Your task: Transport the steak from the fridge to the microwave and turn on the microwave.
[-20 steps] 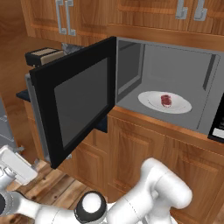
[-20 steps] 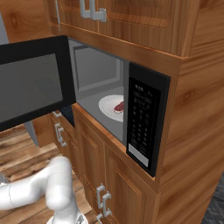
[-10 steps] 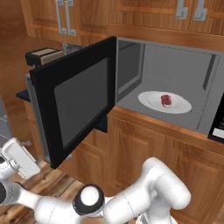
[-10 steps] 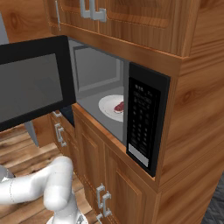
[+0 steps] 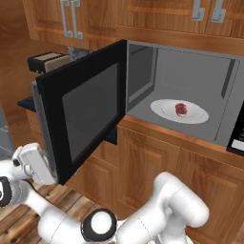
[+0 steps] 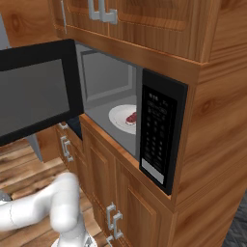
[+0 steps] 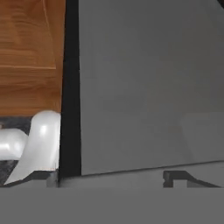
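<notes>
The microwave (image 5: 190,90) stands with its black-framed door (image 5: 88,112) swung wide open to the left. Inside, the steak (image 5: 181,108) lies on a white plate (image 5: 164,110) on the grey cavity floor; the steak (image 6: 131,117) and the plate (image 6: 118,116) also show past the black control panel (image 6: 157,135). My gripper (image 5: 47,172) is low at the left, right at the door's free edge. In the hand view the gripper (image 7: 113,177) is open, its tips wide apart, facing the door's grey glass (image 7: 148,87) and black frame.
Wooden cupboards (image 5: 143,12) hang above the microwave and more sit below (image 6: 120,193). A toaster (image 5: 47,61) rests on a dark counter (image 5: 26,102) behind the door. A grey steel edge (image 5: 3,138) shows at far left. Wooden floor (image 6: 19,169) lies below.
My hand has risen and moved right, closer to the free edge of the open door. The door has swung slightly towards closed; the plate and steak have not moved.
</notes>
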Tool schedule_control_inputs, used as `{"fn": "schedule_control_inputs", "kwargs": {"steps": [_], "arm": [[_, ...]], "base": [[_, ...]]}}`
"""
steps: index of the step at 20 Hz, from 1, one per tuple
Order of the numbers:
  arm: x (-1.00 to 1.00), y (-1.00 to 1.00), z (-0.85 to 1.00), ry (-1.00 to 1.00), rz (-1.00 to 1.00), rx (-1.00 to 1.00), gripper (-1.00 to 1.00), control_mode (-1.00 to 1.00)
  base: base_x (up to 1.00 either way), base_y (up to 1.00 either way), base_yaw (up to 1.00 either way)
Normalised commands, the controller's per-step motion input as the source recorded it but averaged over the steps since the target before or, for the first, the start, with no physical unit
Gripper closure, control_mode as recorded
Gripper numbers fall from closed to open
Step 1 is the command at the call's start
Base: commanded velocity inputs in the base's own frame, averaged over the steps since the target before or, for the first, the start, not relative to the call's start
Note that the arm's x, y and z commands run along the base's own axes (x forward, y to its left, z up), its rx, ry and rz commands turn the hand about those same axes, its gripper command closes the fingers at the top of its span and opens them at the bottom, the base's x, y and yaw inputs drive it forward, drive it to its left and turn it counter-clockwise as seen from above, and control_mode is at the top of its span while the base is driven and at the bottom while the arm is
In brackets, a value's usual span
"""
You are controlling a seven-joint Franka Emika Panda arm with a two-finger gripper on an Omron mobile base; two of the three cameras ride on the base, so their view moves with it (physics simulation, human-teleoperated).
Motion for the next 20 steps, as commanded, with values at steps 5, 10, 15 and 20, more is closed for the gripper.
{"fn": "schedule_control_inputs", "kwargs": {"steps": [5,10,15,20], "arm": [[-0.79,-1.00,0.37,-0.13,-0.11,0.01,-1.00,-1.00],[-0.53,-1.00,0.40,-0.05,-0.04,0.05,-1.00,-1.00],[0.02,-1.00,0.22,-0.08,0.00,0.07,-1.00,-1.00],[0.34,-1.00,0.07,0.00,0.00,0.16,-1.00,-1.00]], "base": [[0.00,0.00,0.00],[0.00,0.00,0.00],[0.00,0.00,0.00],[0.00,0.00,0.00]]}}
